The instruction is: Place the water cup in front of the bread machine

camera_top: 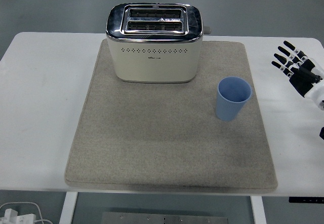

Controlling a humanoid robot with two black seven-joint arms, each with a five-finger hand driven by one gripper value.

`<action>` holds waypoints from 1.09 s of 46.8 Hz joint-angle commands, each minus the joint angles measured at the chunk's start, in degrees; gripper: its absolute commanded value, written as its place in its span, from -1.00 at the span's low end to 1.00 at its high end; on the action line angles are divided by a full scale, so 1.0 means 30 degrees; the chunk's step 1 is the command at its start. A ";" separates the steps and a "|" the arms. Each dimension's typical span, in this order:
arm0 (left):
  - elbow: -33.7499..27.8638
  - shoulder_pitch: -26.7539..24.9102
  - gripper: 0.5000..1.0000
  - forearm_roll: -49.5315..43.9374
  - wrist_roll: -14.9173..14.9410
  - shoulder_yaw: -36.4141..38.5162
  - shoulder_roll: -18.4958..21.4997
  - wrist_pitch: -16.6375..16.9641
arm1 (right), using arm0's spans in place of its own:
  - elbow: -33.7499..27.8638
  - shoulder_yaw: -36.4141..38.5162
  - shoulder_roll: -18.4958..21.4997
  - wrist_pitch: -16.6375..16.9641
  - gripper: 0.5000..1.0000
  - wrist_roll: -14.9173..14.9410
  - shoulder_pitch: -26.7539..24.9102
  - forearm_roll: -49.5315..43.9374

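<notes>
Water cup [233,99], pale blue, stands upright on the right part of the grey mat [167,143], its open mouth facing up and its long axis vertical; it narrows slightly toward the base. It sits to the right of the bread machine [154,41] and a little nearer than it, apart from it, not touching anything but the mat.

Nearest the camera, the counter [35,112] ends in its white front edge, and below it a white cable and plug [15,214] are cut off at the bottom left corner. The mat's near edge runs just inside the counter's front edge. Between that edge and the bread machine the mat is bare, a wide open stretch to the left of the cup.

On the right, the right hand [299,69] is mostly cut off by the picture's edge; only its black fingers [284,57] and part of a white palm show, spread wide and holding nothing, over bare counter well apart from the cup.

Farther back, the cream and chrome bread machine stands at the mat's far edge, its two slots facing up, long side toward the camera. A small knob at its right side is hard to make out.
</notes>
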 commanded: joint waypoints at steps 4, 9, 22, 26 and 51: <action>0.0019 -0.0002 1.00 0.0001 0.0017 0.0001 0.0000 -0.0001 | 0.0968 0.0002 -0.0823 0.0037 0.71 0.0030 -0.0472 -0.0454; 0.0019 -0.0002 1.00 0.0001 -0.0012 -0.0029 0.0000 -0.0001 | 0.1495 0.0031 -0.1351 0.0037 0.71 0.0732 -0.0882 -0.1244; 0.0019 -0.0002 1.00 0.0001 -0.0012 0.0001 0.0000 -0.0001 | 0.2345 0.0031 -0.1937 -0.0139 0.71 0.1875 -0.1819 -0.2564; 0.0019 -0.0002 1.00 0.0001 0.0017 0.0001 0.0000 -0.0001 | 0.2521 0.0031 -0.1938 -0.0372 0.71 0.2285 -0.2083 -0.2915; 0.0019 -0.0002 1.00 0.0001 -0.0012 -0.0029 0.0000 -0.0001 | 0.3722 0.0031 -0.2963 -0.1282 0.70 0.4344 -0.4104 -0.5465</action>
